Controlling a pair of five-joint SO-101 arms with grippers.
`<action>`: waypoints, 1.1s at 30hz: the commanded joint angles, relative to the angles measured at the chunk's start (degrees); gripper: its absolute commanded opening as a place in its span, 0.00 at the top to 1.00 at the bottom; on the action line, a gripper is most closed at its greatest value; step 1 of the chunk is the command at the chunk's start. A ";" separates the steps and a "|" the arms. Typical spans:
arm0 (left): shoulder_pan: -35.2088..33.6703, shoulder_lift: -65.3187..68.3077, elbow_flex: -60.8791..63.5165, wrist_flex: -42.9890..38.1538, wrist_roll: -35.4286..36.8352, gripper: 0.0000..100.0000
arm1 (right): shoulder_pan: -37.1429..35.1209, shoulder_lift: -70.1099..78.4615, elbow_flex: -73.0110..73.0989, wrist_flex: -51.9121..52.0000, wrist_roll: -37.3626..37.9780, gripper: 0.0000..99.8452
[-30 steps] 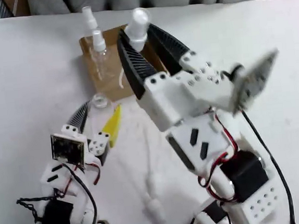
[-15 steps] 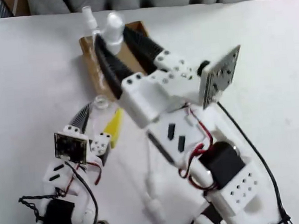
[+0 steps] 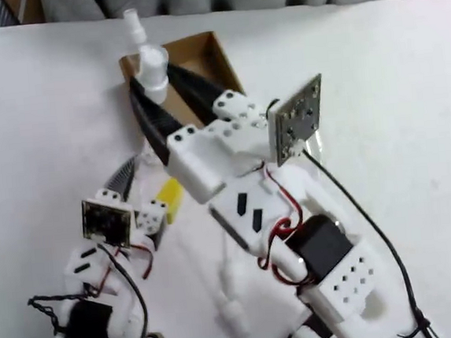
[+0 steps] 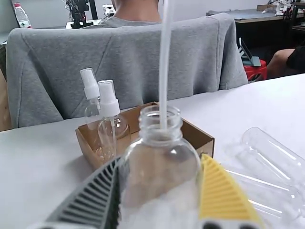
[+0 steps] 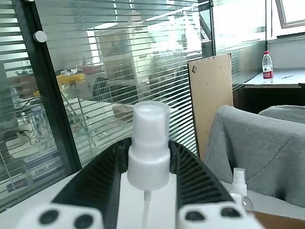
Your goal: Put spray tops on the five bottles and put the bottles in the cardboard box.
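At a white table (image 3: 373,53), the left gripper (image 4: 159,164) is clamped on an open clear bottle (image 4: 159,183), held upright between its grey and yellow fingers just in front of the cardboard box (image 4: 198,136). The right gripper (image 5: 149,145) squeezes a white spray top (image 5: 148,119) between its 2 black fingers, held directly above that bottle; the spray top's thin dip tube (image 4: 164,62) hangs straight down and its lower end sits inside the bottle's neck, while the cap itself is well above the rim. From the high view, the right arm stretches across the middle of the table with its gripper (image 3: 152,74) over the near left corner of the box. In the box, 1 capped bottle (image 4: 108,119) stands upright, with a second capped bottle (image 4: 89,102) just behind it. Beside the box, 2 more clear bottles lie on their sides on the table. Two loose spray tops lie on the table between the 2 arm bases.
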 commanded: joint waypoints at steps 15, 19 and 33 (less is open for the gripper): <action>0.04 -1.10 -0.62 -1.85 0.70 0.98 | -1.01 0.22 11.52 -0.57 -0.62 0.98; 0.04 -1.10 -0.62 -1.85 0.70 0.98 | -3.30 0.22 11.60 4.09 -0.62 0.96; 0.04 -1.10 -0.62 -1.85 0.70 0.98 | -3.56 0.22 -4.92 25.80 -0.26 0.74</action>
